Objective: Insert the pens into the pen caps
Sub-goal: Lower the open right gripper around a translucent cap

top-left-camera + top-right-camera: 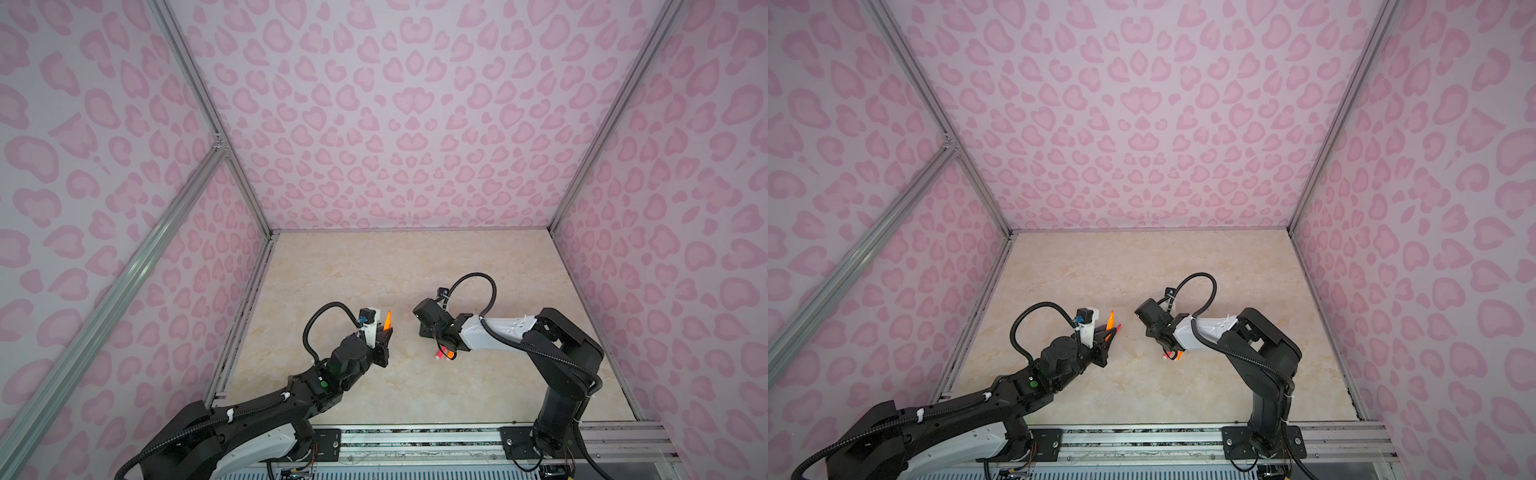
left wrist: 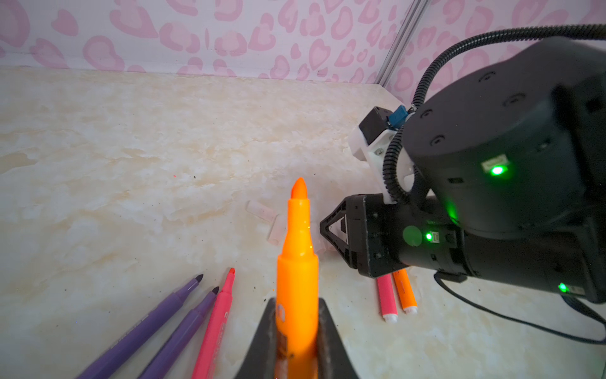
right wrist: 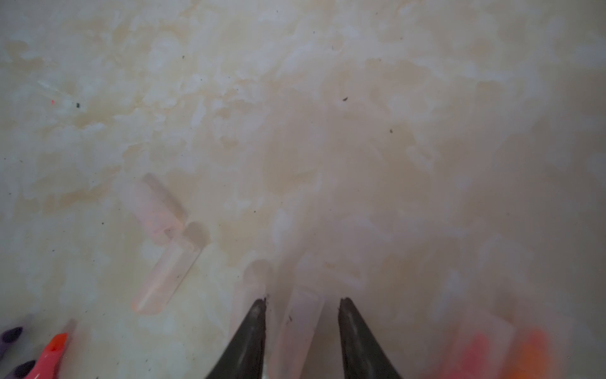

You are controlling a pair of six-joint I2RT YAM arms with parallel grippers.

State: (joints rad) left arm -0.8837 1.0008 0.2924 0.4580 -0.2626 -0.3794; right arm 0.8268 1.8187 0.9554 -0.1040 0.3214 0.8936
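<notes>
While my left claw (image 2: 297, 302) clamps the orange pen (image 2: 297, 242) tip-up, my right claw (image 3: 301, 299) straddles a clear cap (image 3: 300, 331) on the table (image 3: 360, 115), jaws apart; I reckon an off-centre close could squirt it away.

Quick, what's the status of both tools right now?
Left tool: closed, holding the orange pen.
Right tool: open, jaws either side of a clear cap, gaps showing, not gripping it yet.
</notes>
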